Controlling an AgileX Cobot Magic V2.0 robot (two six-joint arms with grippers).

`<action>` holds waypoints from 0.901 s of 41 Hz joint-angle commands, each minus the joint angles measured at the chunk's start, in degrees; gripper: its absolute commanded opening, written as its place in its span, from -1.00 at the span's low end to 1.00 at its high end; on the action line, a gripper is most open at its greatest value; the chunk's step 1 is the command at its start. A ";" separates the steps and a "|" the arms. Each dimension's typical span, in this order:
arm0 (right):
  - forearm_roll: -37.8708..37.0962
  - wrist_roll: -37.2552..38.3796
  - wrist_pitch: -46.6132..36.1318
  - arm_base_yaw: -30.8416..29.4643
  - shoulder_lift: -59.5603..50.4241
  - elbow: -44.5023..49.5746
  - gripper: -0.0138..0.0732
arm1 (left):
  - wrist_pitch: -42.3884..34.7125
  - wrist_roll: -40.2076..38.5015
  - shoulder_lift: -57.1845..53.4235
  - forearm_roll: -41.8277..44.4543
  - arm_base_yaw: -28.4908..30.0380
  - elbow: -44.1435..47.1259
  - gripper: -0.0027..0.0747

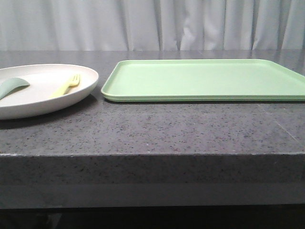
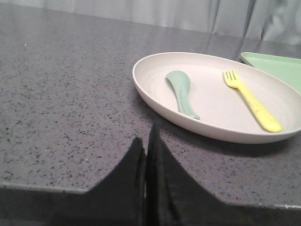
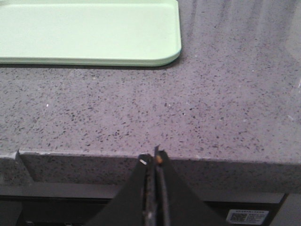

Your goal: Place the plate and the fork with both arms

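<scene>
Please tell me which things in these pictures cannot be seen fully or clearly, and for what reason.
- Plate: front view, its left part is cut off by the picture edge.
- Spoon: front view, its handle end is cut off by the same edge.
- Tray: right wrist view, its left part is cut off by the picture edge.
- Left gripper and right gripper: only the shut fingertips show; the arms are out of frame.

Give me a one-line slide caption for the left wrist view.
Closed left end effector at the counter edge, short of the plate holding the fork and a green spoon.
</scene>
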 commanded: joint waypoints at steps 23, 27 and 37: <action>-0.56 0.06 -4.87 0.07 -0.93 -0.16 -0.84 | -4.58 -0.52 -1.12 -0.14 0.06 0.15 -0.98; -0.56 0.06 -5.46 0.07 -0.93 -0.16 -0.84 | -4.58 -0.52 -1.12 -0.14 0.06 0.15 -0.98; -0.50 0.06 -5.94 0.07 -0.93 -0.16 -0.84 | -4.58 -0.52 -1.12 -0.14 0.06 0.15 -0.98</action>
